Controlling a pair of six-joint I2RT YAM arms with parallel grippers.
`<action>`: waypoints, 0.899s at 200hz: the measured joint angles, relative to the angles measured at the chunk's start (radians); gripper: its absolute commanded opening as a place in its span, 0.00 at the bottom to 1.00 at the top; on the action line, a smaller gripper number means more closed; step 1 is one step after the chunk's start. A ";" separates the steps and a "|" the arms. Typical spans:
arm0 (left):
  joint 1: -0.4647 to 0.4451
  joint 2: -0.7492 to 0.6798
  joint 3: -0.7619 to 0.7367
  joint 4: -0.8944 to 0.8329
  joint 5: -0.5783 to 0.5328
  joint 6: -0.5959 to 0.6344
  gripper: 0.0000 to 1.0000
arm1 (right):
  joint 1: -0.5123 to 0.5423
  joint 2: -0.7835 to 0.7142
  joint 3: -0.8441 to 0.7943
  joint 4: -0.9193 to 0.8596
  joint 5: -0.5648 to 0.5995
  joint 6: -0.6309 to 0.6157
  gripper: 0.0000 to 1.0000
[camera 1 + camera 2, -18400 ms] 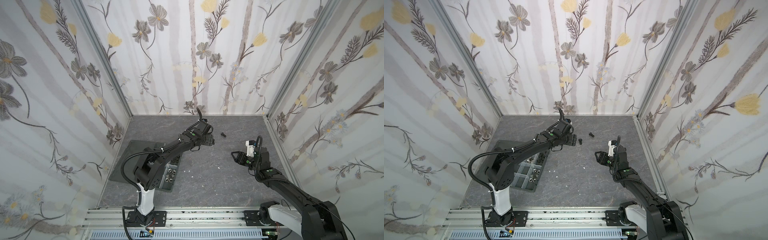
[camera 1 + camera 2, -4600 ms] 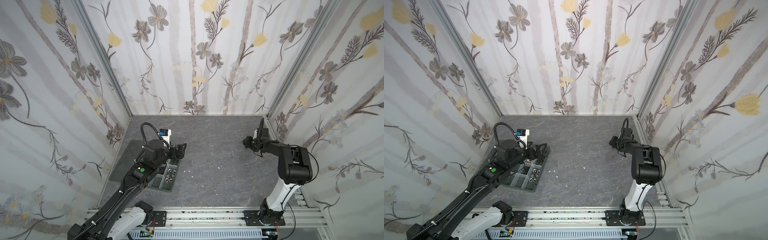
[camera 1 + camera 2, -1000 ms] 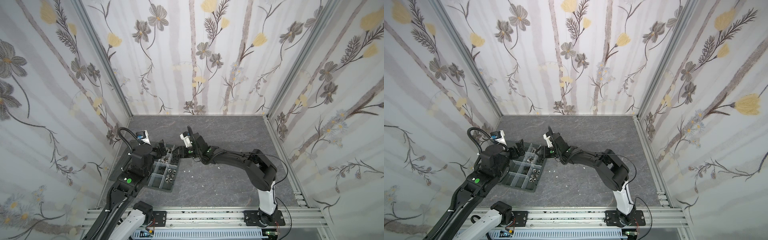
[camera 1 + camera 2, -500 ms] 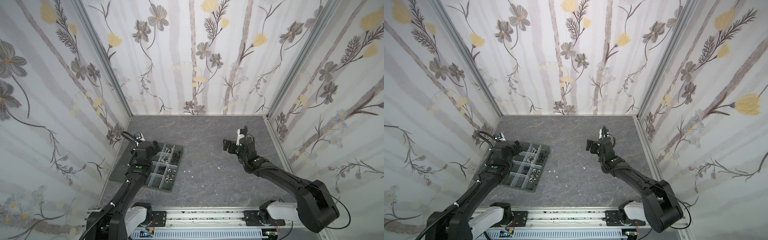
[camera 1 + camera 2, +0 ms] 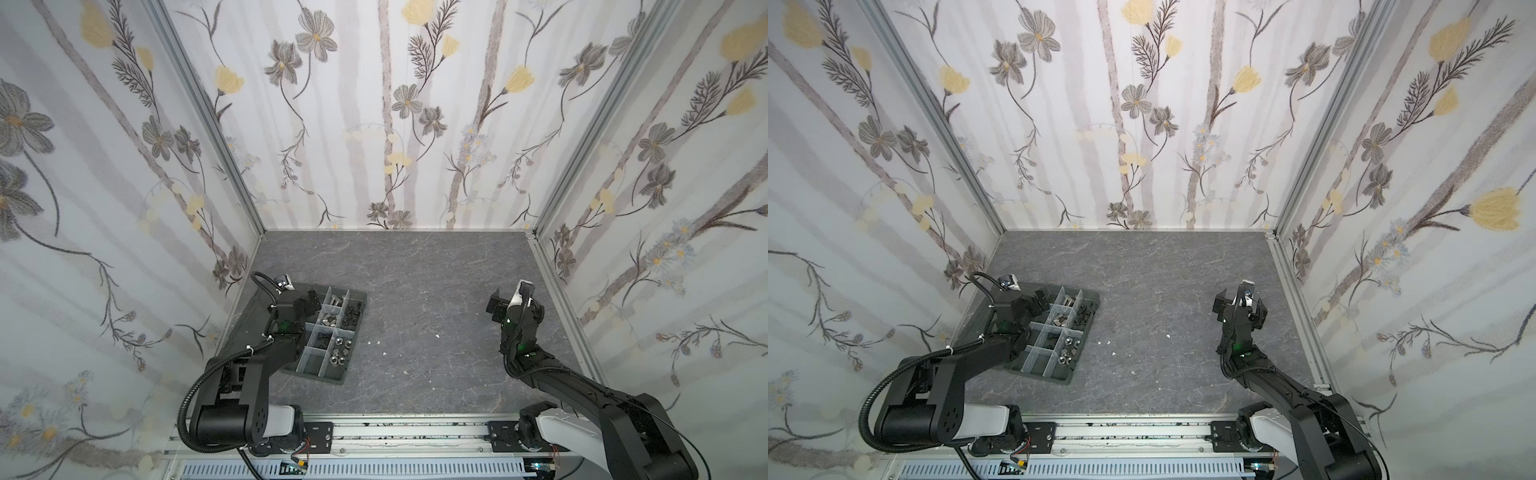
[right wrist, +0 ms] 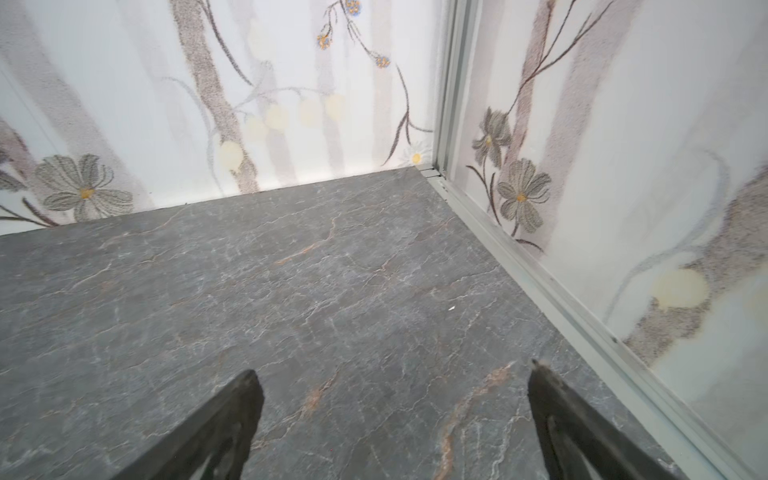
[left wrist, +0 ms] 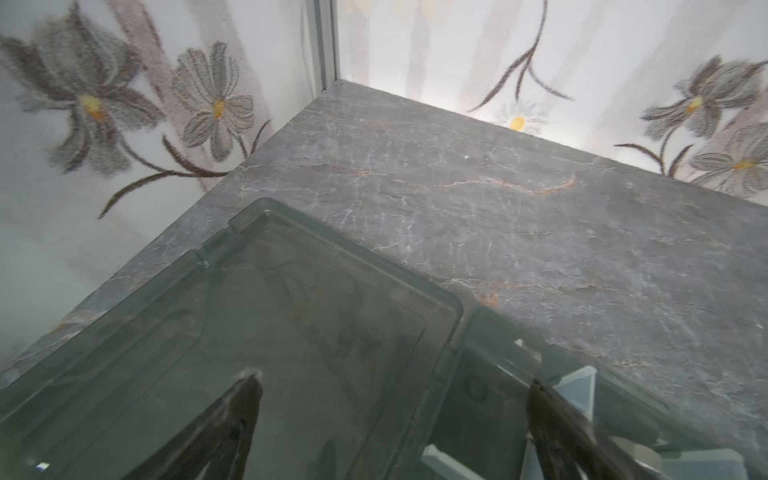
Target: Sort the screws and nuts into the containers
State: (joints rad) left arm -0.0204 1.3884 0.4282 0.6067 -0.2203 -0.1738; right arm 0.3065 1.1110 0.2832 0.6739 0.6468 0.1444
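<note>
The dark grey tray of containers (image 5: 356, 300) (image 5: 1090, 302) lies at the left of the table. Small shiny silver nuts (image 5: 338, 354) (image 5: 1068, 354) sit in its near compartments. Black pieces (image 5: 353, 316) and silver pieces (image 5: 329, 320) fill far ones; I cannot tell screws from nuts there. My left gripper (image 5: 306, 300) (image 5: 1035, 305) (image 7: 395, 390) hangs open and empty over the seam between tray and lid. My right gripper (image 5: 515, 302) (image 5: 1239, 309) (image 6: 395, 376) stands open and empty above bare table at the right.
The flat dark lid panel (image 7: 291, 311) (image 5: 245, 318) lies left of the tray, against the left wall. A few tiny white flecks (image 5: 376, 343) dot the mid table. The right wall's metal rail (image 6: 540, 282) runs close beside the right gripper.
The right arm has pulled away from the tray's far edge and moved across to the right side of the table. The left arm has folded back over the tray's left edge.
</note>
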 measured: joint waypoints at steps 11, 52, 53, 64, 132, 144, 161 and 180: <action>0.000 0.015 0.000 0.032 0.016 0.006 1.00 | -0.015 0.013 -0.018 0.037 0.013 -0.021 1.00; 0.001 0.086 0.012 0.123 0.042 0.013 1.00 | -0.029 0.089 -0.050 0.140 0.033 -0.116 1.00; 0.001 0.088 0.013 0.124 0.042 0.013 1.00 | -0.030 0.090 -0.050 0.140 0.033 -0.117 1.00; 0.001 0.116 0.035 0.124 0.048 0.018 1.00 | -0.034 0.100 -0.047 0.156 0.033 -0.123 1.00; 0.002 0.218 0.141 0.137 0.036 0.056 1.00 | -0.111 0.204 -0.002 0.246 -0.020 -0.079 1.00; 0.000 0.231 0.142 0.150 0.030 0.064 1.00 | -0.129 0.220 0.000 0.251 -0.035 -0.066 1.00; -0.019 0.226 0.104 0.178 -0.003 0.070 1.00 | -0.143 0.229 -0.015 0.257 -0.045 -0.040 1.00; -0.056 0.192 0.004 0.276 -0.035 0.096 1.00 | -0.145 0.209 -0.041 0.265 -0.049 -0.018 1.00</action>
State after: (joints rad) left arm -0.0769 1.5806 0.4324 0.8825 -0.2550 -0.0776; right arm 0.1619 1.3205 0.2420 0.9390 0.5976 0.1261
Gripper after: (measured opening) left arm 0.998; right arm 0.995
